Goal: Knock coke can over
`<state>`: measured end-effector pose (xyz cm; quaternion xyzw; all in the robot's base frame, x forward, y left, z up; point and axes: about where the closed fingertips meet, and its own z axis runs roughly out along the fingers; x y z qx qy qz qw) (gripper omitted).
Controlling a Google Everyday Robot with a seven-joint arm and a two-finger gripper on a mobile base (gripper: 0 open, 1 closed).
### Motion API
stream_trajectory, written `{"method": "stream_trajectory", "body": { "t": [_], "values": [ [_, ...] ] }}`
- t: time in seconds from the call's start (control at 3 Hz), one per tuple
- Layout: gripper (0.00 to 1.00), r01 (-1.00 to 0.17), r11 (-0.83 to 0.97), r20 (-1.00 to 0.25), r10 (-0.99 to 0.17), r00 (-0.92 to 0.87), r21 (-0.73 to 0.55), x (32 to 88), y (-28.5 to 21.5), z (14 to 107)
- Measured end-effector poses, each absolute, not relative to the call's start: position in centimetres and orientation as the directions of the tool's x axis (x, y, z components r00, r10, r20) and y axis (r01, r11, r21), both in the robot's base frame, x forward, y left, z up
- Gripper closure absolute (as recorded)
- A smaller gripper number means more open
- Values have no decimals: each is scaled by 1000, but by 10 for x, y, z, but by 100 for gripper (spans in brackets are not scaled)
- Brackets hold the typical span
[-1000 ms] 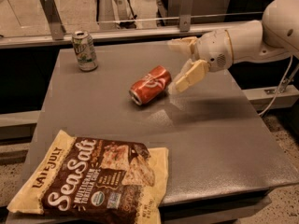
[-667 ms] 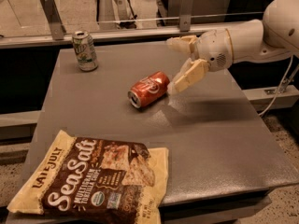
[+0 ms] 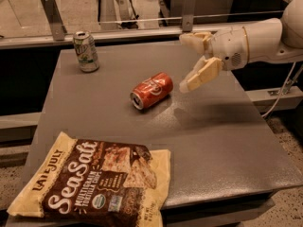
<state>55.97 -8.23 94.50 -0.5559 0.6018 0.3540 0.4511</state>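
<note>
The coke can is red-orange with white script. It lies on its side near the middle of the grey table, its silver top facing the front left. My gripper hovers just to the right of the can and a little above the table, apart from it. Its two cream fingers are spread wide, one fingertip pointing down toward the can's right end. It holds nothing.
A pale green-and-white can stands upright at the table's back left. A brown and cream SeaSalt chip bag lies at the front left, overhanging the edge. A metal rail runs behind the table.
My gripper has drawn slightly up and to the right, away from the can. The coke can lies on its side as before.
</note>
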Motion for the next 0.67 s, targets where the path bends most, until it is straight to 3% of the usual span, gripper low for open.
{"method": "stream_trajectory", "body": {
  "t": [0.67],
  "values": [
    [0,-972,172,-921,-380,87,-163,575,-124,965]
  ]
}}
